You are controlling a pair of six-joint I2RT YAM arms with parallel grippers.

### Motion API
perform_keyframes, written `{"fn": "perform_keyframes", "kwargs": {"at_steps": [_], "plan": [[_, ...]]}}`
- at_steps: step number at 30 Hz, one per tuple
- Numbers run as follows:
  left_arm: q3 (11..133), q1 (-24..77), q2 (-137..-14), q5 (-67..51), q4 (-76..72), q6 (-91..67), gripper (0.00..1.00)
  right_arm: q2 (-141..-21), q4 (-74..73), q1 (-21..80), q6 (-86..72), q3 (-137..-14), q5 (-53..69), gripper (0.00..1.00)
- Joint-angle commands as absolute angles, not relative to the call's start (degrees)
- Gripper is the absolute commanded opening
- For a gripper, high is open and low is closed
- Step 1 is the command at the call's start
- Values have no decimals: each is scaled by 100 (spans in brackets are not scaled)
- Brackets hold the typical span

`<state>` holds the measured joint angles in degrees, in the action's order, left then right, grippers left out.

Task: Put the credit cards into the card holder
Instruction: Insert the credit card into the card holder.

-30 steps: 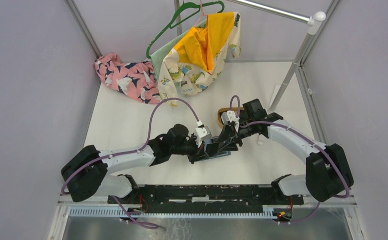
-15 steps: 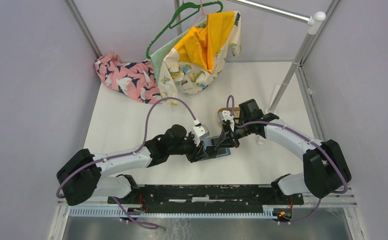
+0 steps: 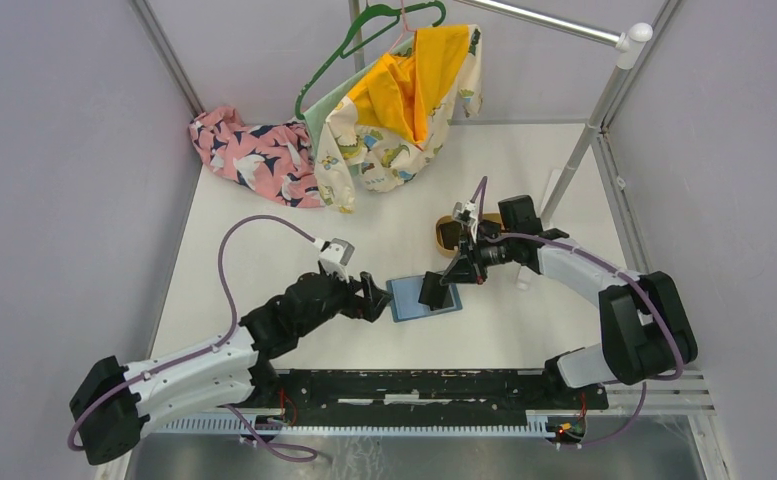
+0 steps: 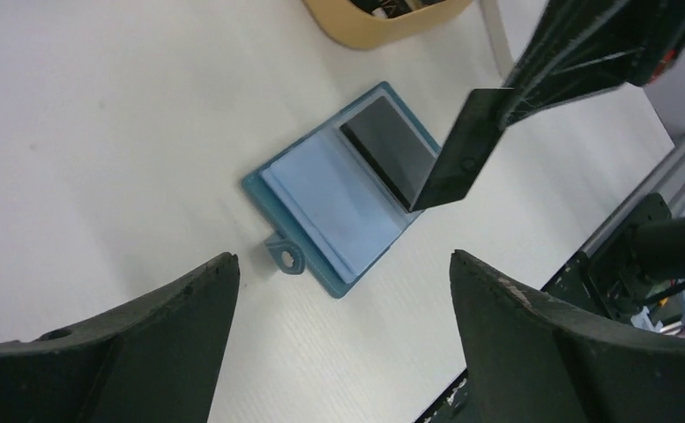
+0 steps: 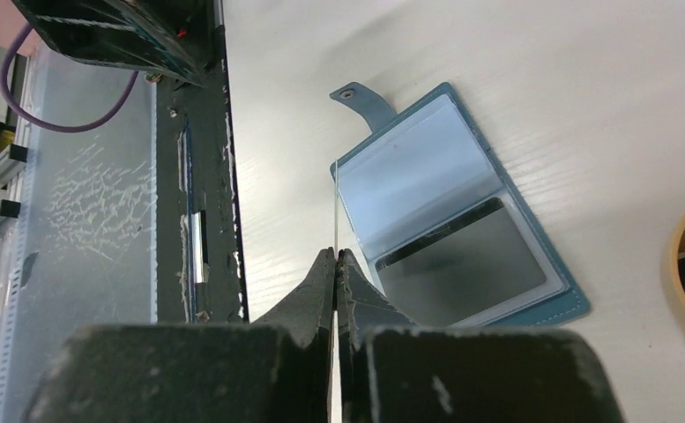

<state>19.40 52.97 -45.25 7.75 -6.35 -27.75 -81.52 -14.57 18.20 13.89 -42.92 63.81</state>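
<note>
The teal card holder (image 3: pixel 416 300) lies open and flat on the white table, snap tab (image 4: pixel 286 258) toward my left arm. One dark credit card (image 4: pixel 384 160) sits in its clear pocket. My right gripper (image 3: pixel 458 271) is shut on a second dark credit card (image 3: pixel 434 288), held tilted on edge just above the holder's right half; in the right wrist view this card (image 5: pixel 334 211) shows edge-on between the closed fingertips. My left gripper (image 3: pixel 376 298) stands wide open just left of the holder, holding nothing, and its fingers (image 4: pixel 145 339) frame the holder (image 4: pixel 321 198).
An oval tan wooden tray (image 3: pixel 445 240) with dark items inside stands behind the holder. Patterned clothes (image 3: pixel 254 155) and a garment on a green hanger (image 3: pixel 404 100) lie at the back. A rack pole (image 3: pixel 574 170) rises at the right. The black rail (image 3: pixel 414 385) runs along the near edge.
My left gripper has opened, let go of the dark card and drawn back to the left. My right gripper has shut on the dark card and holds it over the flat holder.
</note>
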Motion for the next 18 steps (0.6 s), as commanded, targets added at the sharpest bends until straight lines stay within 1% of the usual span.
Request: {"fn": "perform_keyframes", "kwargs": {"at_steps": [1,4,5,8,10,17,18], "plan": [[1907,5273,-4911,1474,-48,-4463,92,-8252,-989,1812,888,-4250,6369,0],[2056,5270,-5398,1566,251,-5091,90,-8287,-962,1806,888,-4245,6306,0],[2162,5280,-5578,1572,327,-5200,87,-8311,-953,1803,895,-4236,6294,0],[2528,5330,-6085,1686,533,-5342,85,-8381,-983,1799,921,-4253,6238,0],[2772,5388,-6432,1791,625,-5378,80,-8445,-1038,1802,961,-4284,6200,0],[4134,5802,-8056,2473,1651,-5454,73,-8548,-1142,1798,1046,-4331,6111,0],[4305,5870,-8277,2552,1781,-5439,67,-8558,-1149,1800,1046,-4333,6095,0]]}}
